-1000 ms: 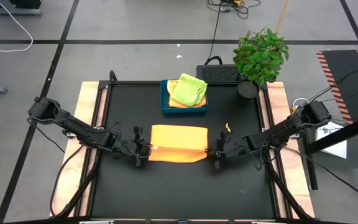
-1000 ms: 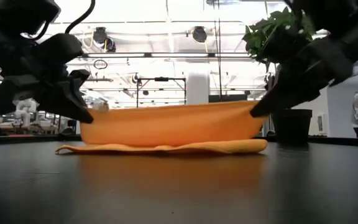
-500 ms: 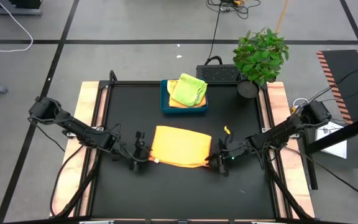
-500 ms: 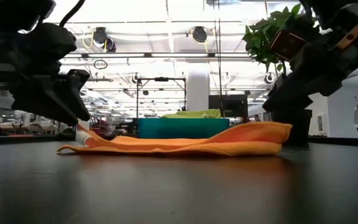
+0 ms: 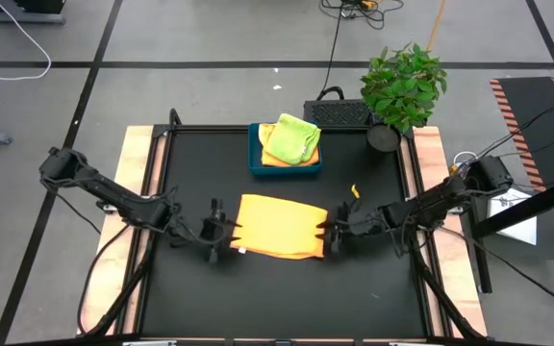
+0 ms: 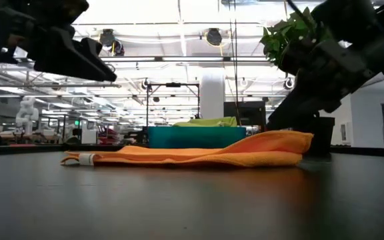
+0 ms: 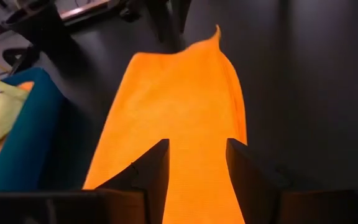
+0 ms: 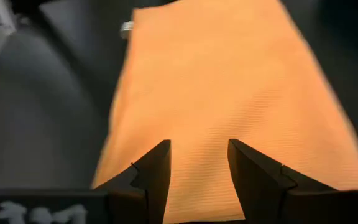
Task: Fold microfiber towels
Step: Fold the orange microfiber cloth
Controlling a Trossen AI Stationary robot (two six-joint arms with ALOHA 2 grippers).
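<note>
Where wrists look: orange towel (image 7: pixel 179 112), and teal tray in left view.

Orange towel (image 6: pixel 192 155) lies folded flat on dark table (image 6: pixel 192 207), right end mounded higher than left. Small white tag at towel's left end. Teal tray (image 6: pixel 195 137) behind towel, lime green cloth (image 6: pixel 209 123) on top. Left gripper (image 6: pixel 105 72) raised above towel's left end. Right gripper (image 6: pixel 279 119) raised near right end. Potted plant (image 6: pixel 292 40) behind right arm.

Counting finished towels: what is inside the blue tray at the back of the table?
The blue tray holds a folded lime green towel on top of an orange towel, of which only an edge shows. Anything beneath them is covered.
</note>
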